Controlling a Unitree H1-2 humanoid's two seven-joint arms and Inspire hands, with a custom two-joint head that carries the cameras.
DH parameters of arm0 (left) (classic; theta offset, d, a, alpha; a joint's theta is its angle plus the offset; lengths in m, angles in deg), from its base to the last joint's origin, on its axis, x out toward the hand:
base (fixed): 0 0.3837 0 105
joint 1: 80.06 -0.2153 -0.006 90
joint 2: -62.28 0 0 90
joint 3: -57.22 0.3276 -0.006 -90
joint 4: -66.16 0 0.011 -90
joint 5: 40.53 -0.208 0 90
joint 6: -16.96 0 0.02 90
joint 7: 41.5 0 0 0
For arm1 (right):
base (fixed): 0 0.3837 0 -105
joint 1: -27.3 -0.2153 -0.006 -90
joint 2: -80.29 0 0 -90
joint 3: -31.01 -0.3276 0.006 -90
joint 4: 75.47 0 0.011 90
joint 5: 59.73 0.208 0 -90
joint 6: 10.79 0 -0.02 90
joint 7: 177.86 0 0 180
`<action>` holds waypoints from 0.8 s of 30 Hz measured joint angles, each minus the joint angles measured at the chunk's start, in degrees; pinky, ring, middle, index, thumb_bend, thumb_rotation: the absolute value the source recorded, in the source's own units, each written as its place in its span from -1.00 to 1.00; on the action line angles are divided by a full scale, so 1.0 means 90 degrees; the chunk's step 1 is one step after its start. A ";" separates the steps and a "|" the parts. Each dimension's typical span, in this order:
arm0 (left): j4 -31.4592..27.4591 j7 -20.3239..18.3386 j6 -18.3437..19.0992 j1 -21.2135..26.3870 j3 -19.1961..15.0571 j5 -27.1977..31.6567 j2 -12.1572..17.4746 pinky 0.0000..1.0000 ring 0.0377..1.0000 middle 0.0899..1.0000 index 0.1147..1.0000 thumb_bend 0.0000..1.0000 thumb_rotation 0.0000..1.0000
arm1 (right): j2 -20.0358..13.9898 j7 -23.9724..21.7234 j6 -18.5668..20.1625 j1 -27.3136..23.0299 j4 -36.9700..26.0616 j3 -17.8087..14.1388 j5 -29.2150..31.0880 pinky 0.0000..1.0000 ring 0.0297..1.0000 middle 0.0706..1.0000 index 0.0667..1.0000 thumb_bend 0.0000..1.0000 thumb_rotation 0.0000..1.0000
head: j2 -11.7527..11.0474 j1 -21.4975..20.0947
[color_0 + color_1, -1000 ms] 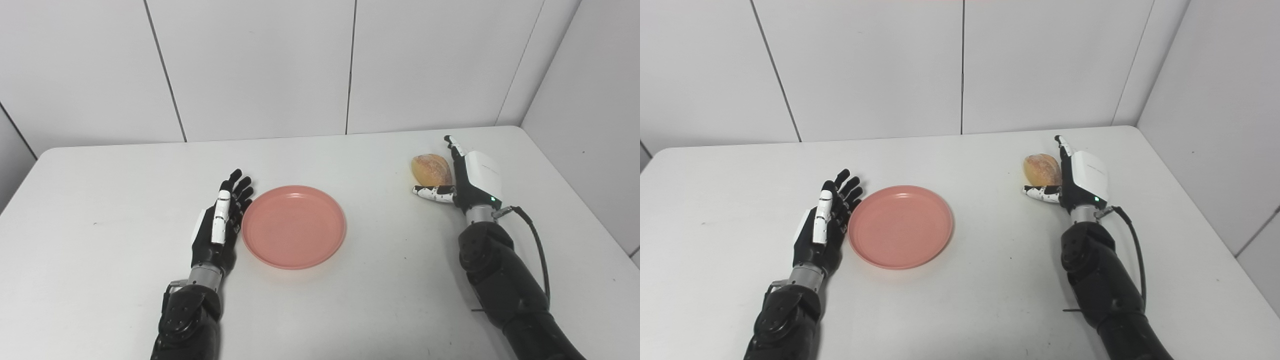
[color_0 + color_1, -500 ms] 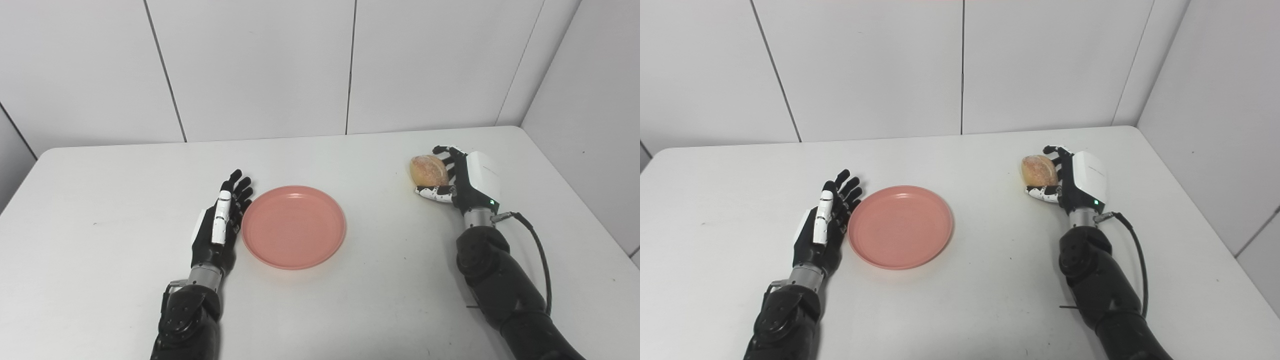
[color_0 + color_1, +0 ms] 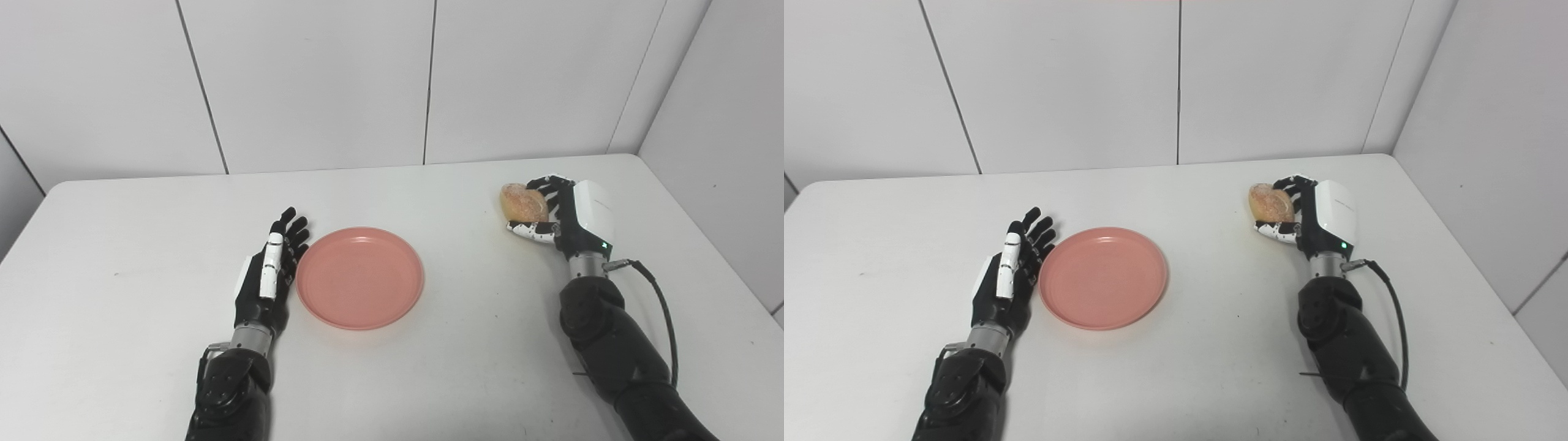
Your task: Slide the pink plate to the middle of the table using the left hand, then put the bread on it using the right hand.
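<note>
The pink plate (image 3: 360, 277) sits near the middle of the white worktop (image 3: 122, 343), so the sliding part looks done. The left robot hand (image 3: 268, 278) lies just beside the plate's left rim, fingers stretched out and apart, holding nothing; whether it touches the rim I cannot tell.

The step in hand is the bread. The right robot hand (image 3: 560, 214) is clamped on the bread roll (image 3: 522, 203), fingers curled over the top and the thumb underneath, off at the far right of the worktop and well apart from the plate. The roll appears lifted a little clear of the surface, though that is hard to be sure of.

Next, I'd judge, the right arm needs to carry the roll leftward and toward the robot until it is over the plate's centre, lower it, and only then let the fingers open, so the roll doesn't tumble off the shallow rim.

The worktop is plain white with rounded corners, faintly scuffed. Pale panelled walls close it in behind and on the right.
</note>
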 measured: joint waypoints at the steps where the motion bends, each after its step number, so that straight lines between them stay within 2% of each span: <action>1: 0.0000 0.0009 0.0000 -0.0001 0.0014 -0.0016 -0.0010 0.94 0.89 0.87 0.86 0.06 1.00 | 0.0002 0.0009 -0.0079 0.0004 -0.0101 0.0000 0.0023 -0.23 -0.09 0.01 -0.08 0.00 -0.74 | 0.0000 0.0001; 6: 0.0000 0.0131 -0.0002 -0.0002 0.0091 -0.0176 -0.0116 0.94 0.89 0.86 0.85 0.00 1.00 | 0.0112 -0.0132 -0.0259 0.0115 -0.1037 0.0013 0.0225 -0.20 -0.09 0.01 -0.08 0.00 -0.75 | 0.0029 0.0293; 12: 0.0000 0.0280 -0.0011 -0.0002 0.0153 -0.0361 -0.0227 0.93 0.88 0.85 0.84 -0.01 1.00 | 0.0458 -0.0904 -0.0204 0.0435 -0.2212 0.0223 0.0380 -0.19 -0.08 0.02 -0.08 0.00 -0.75 | 0.0078 0.0587; 15: -0.0001 0.0318 -0.0012 -0.0002 0.0143 -0.0362 -0.0254 0.94 0.89 0.87 0.85 0.01 1.00 | 0.0628 -0.1305 -0.0143 0.0556 -0.2601 0.0286 0.0486 -0.21 -0.09 0.02 -0.08 0.00 -0.75 | 0.0107 0.0849; 24: 0.0006 0.0446 -0.0016 0.0018 0.0028 -0.0357 -0.0354 0.96 0.88 0.85 0.83 0.12 1.00 | 0.1047 -0.2104 -0.0004 0.0689 -0.3225 0.0477 0.0517 -0.20 -0.11 0.00 -0.08 0.00 -0.76 | 0.0127 0.1046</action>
